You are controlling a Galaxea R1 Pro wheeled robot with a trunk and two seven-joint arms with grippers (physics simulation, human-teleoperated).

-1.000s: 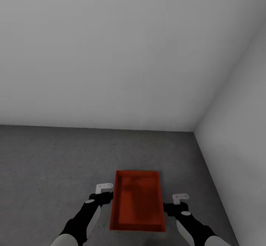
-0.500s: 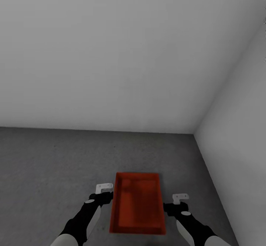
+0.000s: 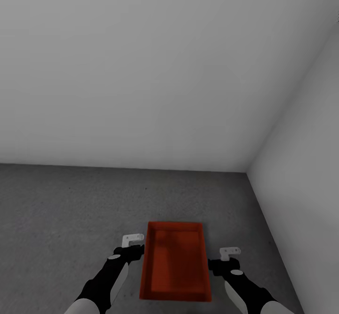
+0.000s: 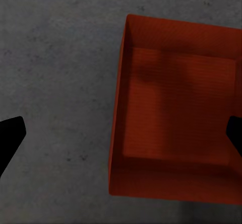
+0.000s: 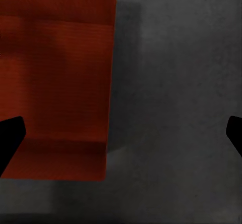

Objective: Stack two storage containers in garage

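Walls [image 3: 141, 69] meet at 1 o'clock; floor [image 3: 61, 210] open toward 10. Container [image 3: 175, 262] lies between left end effector [image 3: 132, 241] and right end effector [image 3: 230, 253], both spread wide, empty.

Matt ribbed plastic container [image 3: 175, 263]; rough mottled concrete floor [image 3: 70, 210].

Looked forward and down from the head toward a corner of white walls [image 3: 141, 69], from farther off, while both wrist views faced straight down from close above, sharing the grey floor [image 4: 55, 82] and one orange-red bin [image 3: 175, 262] with the head view.
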